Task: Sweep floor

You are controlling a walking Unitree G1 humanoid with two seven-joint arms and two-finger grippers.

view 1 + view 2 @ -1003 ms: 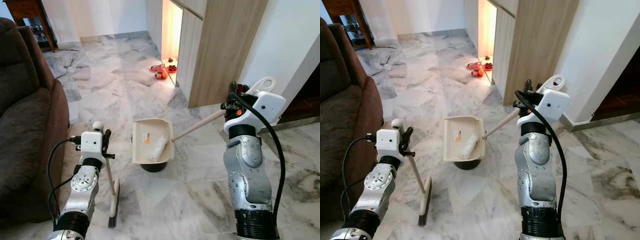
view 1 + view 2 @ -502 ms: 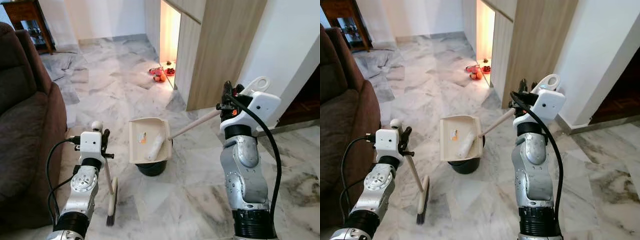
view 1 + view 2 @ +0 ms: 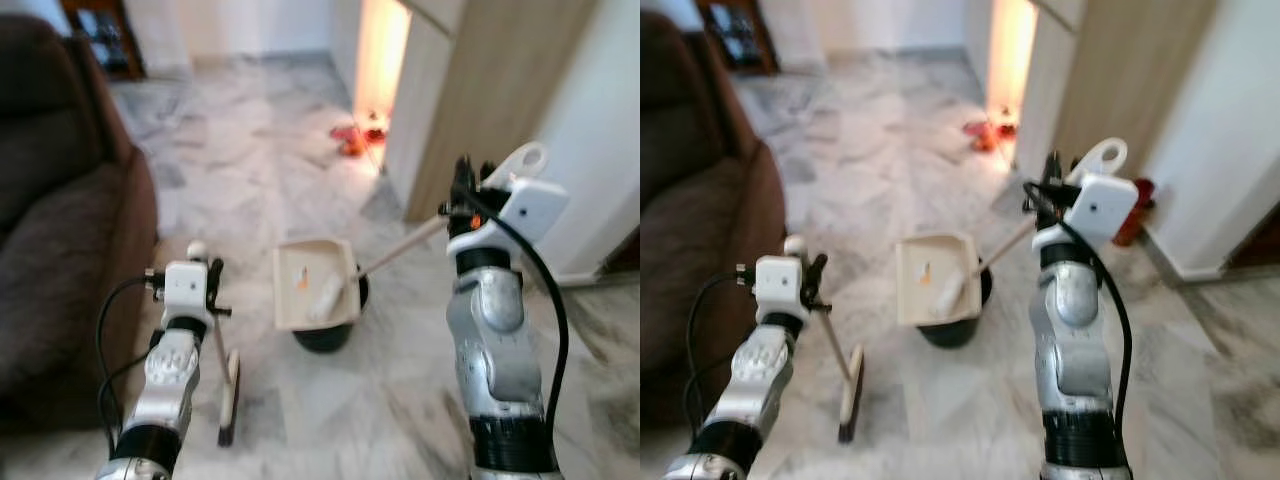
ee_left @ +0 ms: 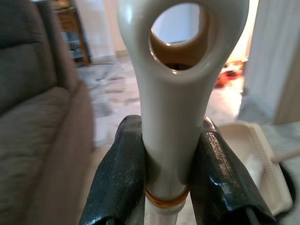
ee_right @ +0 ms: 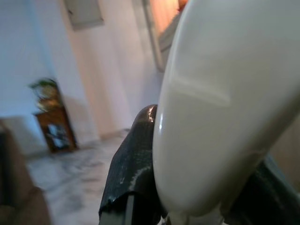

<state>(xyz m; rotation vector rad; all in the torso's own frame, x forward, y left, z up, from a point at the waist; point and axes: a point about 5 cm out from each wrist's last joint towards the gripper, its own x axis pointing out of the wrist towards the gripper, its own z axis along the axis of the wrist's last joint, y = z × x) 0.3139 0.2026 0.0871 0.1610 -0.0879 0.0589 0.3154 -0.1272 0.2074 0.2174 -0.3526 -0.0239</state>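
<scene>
The left gripper (image 4: 166, 183) is clenched on the cream handle of the broom (image 3: 227, 385), one black finger (image 4: 119, 178) pressed to each side just below the loop at the handle's end. From that grip the stick runs down to the brush head, which rests on the marble floor (image 3: 250, 180) just to the right of the robot's left arm, beside the brown sofa (image 3: 60, 230).

The right gripper (image 5: 187, 173) is closed around the handle of the dustpan (image 3: 315, 283); a black finger (image 5: 133, 159) hugs the pale rounded end of that handle. The long handle slants down and leftward from the raised right arm to the pan, which is held up off the floor, right over a black bin (image 3: 328, 335) that stands between the two arms.

In the pan lies a pale roll-shaped thing (image 3: 325, 297) near its handle end and a small orange-and-white sticker is on the pan further in; the pale thing is too blurred to tell what it is. The bin's inside is hidden behind the pan, so whatever it holds cannot be seen.

Both head views are smeared. Further off, by the lit gap beside the wooden cupboard (image 3: 490, 100), some red and orange things (image 3: 352, 140) sit on the floor, too blurred to name. A red object (image 3: 1133, 210) stands behind the right arm against the white wall.
</scene>
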